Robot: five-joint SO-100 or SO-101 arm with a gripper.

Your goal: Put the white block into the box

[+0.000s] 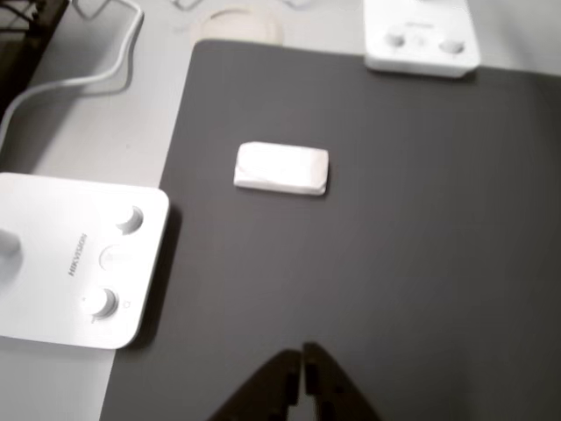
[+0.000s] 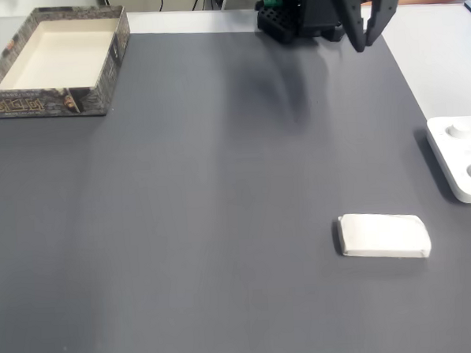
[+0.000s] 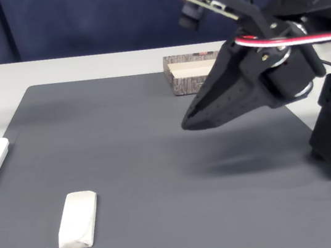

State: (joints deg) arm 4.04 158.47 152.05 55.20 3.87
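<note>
Meanwhile the pincer (image 3: 185, 124) hangs closed and empty above the dark mat (image 2: 222, 225), well apart from the white block (image 2: 383, 236).

Three cameras cover one dark mat (image 2: 222, 225) on a pale counter (image 1: 131, 114). The other view looks steeply down from close range, with the closed jaws' tips at its bottom edge — it rides low over the mat. One fixed view sits high opposite the arm (image 2: 329, 5), looking down the mat toward it. A second fixed view stands low beside the arm (image 3: 283, 75), facing across the mat. All three share the white block (image 1: 281, 168) (image 2: 383, 236) (image 3: 78, 220); both fixed views share the box (image 2: 52, 63) (image 3: 192, 73).
</note>
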